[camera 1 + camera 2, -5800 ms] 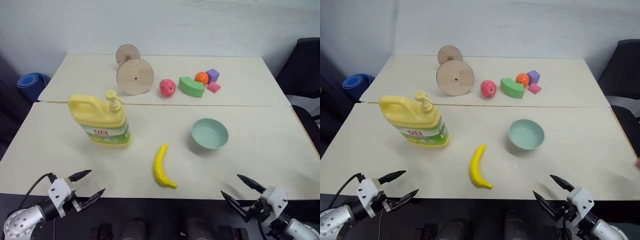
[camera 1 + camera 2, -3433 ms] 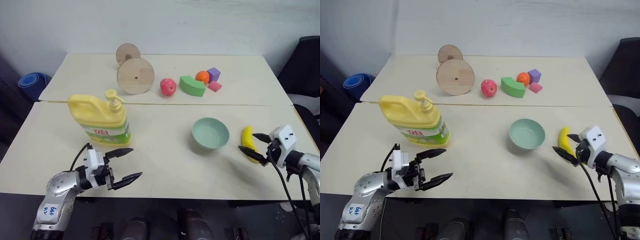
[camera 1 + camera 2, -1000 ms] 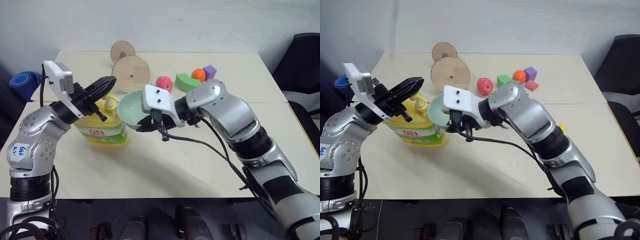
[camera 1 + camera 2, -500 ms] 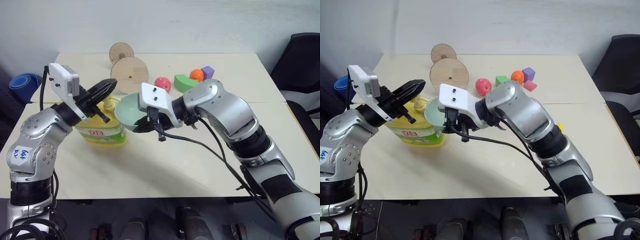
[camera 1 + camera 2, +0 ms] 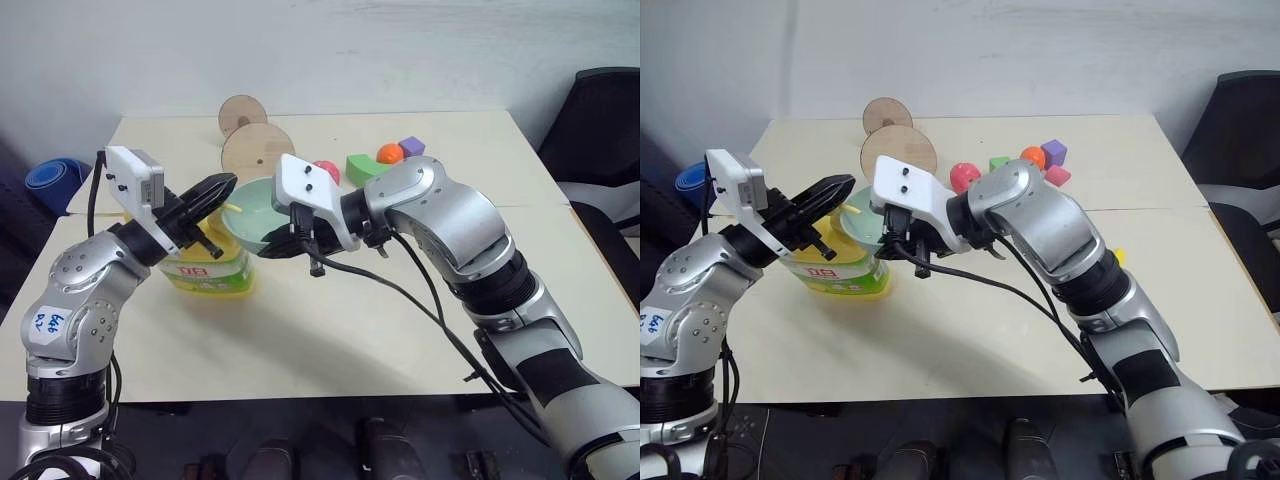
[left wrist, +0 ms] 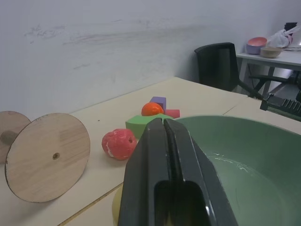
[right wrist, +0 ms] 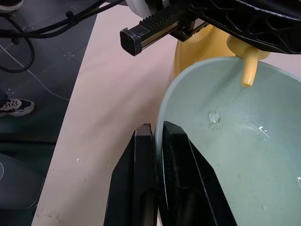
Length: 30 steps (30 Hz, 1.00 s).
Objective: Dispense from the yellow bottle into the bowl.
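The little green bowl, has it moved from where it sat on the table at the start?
Yes. The bowl is now lifted off the table, beside the yellow bottle, left of where it sat.

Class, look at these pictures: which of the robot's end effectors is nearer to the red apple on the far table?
Right. The right end effector, clamped on the bowl's rim, sits just in front of the red apple. The left end effector, shut over the yellow bottle's pump, is farther left.

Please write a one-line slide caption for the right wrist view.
Right gripper pinches the mint-green bowl rim under the yellow bottle spout, liquid dripping in.
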{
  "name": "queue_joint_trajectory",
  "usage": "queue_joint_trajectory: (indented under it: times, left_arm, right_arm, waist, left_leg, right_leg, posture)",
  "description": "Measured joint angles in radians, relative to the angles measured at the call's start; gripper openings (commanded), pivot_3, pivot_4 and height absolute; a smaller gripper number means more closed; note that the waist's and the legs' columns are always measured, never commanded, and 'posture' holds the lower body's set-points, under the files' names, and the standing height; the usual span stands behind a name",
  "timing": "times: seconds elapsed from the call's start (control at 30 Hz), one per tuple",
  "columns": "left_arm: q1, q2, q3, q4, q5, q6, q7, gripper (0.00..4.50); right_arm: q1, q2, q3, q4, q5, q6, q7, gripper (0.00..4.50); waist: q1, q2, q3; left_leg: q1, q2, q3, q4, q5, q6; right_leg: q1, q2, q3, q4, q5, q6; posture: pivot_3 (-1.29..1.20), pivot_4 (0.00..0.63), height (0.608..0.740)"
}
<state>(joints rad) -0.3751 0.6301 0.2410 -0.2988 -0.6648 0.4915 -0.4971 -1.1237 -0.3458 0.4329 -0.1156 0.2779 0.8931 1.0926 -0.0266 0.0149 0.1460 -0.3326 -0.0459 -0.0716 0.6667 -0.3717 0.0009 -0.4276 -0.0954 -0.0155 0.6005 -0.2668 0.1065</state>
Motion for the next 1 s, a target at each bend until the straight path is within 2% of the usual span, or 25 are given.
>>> queue_joint_trajectory:
  times: [0.17, 0.3, 0.4, 0.53, 0.7, 0.83, 0.87, 0.9, 1.0]
  left_arm:
    - [-0.003, -0.08, 0.062, 0.029, -0.069, -0.036, -0.057, 0.03]
    - [0.01, -0.092, 0.141, 0.051, -0.144, -0.079, -0.162, 0.03]
    - [0.033, -0.023, 0.186, 0.042, -0.19, -0.086, -0.261, 0.03]
    - [0.143, 0.064, 0.177, 0.025, -0.208, -0.045, -0.395, 0.03]
    - [0.321, 0.159, 0.121, 0.016, -0.12, -0.076, -0.558, 0.03]
    - [0.427, 0.131, 0.077, 0.076, 0.001, -0.182, -0.608, 0.03]
    - [0.431, 0.119, 0.07, 0.086, 0.021, -0.204, -0.606, 0.0]
    - [0.431, 0.104, 0.068, 0.091, 0.046, -0.232, -0.594, 0.0]
    - [0.43, 0.055, 0.059, 0.126, 0.127, -0.317, -0.539, 0.64]
  right_arm:
    - [0.035, -0.04, -0.002, -0.003, -0.001, -0.062, 0.008, 0.0]
    - [0.146, -0.127, -0.013, 0.045, -0.017, -0.148, 0.014, 0.0]
    - [0.23, -0.18, -0.021, 0.116, -0.048, -0.256, 0.023, 0.0]
    - [0.323, -0.197, -0.041, 0.254, -0.099, -0.472, 0.023, 0.0]
    - [0.402, -0.18, -0.051, 0.404, -0.147, -0.725, 0.018, 0.0]
    - [0.472, -0.16, -0.07, 0.472, -0.153, -0.829, 0.022, 0.0]
    - [0.48, -0.15, -0.082, 0.479, -0.152, -0.835, 0.018, 0.63]
    - [0.485, -0.145, -0.093, 0.479, -0.147, -0.851, 0.017, 0.91]
    - [0.507, -0.147, -0.141, 0.461, -0.112, -0.89, 0.044, 2.0]
  waist:
    - [0.001, -0.001, 0.0]
    - [0.004, -0.014, 0.008]
    - [0.001, -0.015, 0.008]
    - [-0.006, -0.015, 0.009]
    - [-0.003, -0.012, 0.011]
    - [0.0, -0.011, 0.013]
    - [0.002, -0.011, 0.015]
    - [0.003, -0.01, 0.015]
    - [0.006, -0.011, 0.014]
  left_leg:
    - [-0.002, 0.0, 0.0, 0.0, 0.0, 0.0]
    - [-0.006, 0.0, -0.001, 0.001, 0.0, 0.0]
    - [-0.006, 0.0, -0.001, -0.002, -0.001, 0.001]
    - [-0.005, 0.0, 0.0, -0.003, -0.002, 0.002]
    - [-0.004, 0.001, 0.0, -0.002, -0.002, 0.001]
    - [-0.003, 0.001, 0.0, -0.001, -0.002, 0.001]
    - [-0.004, 0.001, 0.0, -0.001, -0.002, 0.002]
    - [-0.004, 0.0, 0.0, -0.001, -0.001, 0.002]
    - [-0.003, 0.0, -0.001, -0.001, -0.002, 0.002]
  right_leg:
    - [-0.001, 0.0, -0.001, -0.001, 0.0, 0.0]
    - [-0.002, 0.0, -0.003, -0.004, 0.0, 0.0]
    - [-0.002, 0.0, -0.003, -0.008, 0.0, 0.0]
    - [-0.002, 0.0, -0.004, -0.009, 0.0, 0.0]
    - [-0.002, 0.001, -0.003, -0.009, 0.0, 0.0]
    - [-0.001, 0.0, -0.003, -0.009, 0.0, 0.0]
    - [-0.001, 0.0, -0.003, -0.009, 0.0, 0.0]
    - [-0.001, 0.0, -0.003, -0.009, 0.0, 0.0]
    - [-0.001, 0.0, -0.004, -0.009, 0.0, 0.0]
  posture:
    - [0.0, 0.15, 0.74]
    - [0.0, 0.15, 0.74]
    - [0.0, 0.15, 0.74]
    - [0.0, 0.15, 0.74]
    - [0.0, 0.15, 0.74]
    - [0.0, 0.15, 0.74]
    - [0.0, 0.15, 0.74]
    - [0.0, 0.15, 0.74]
    - [0.0, 0.15, 0.74]
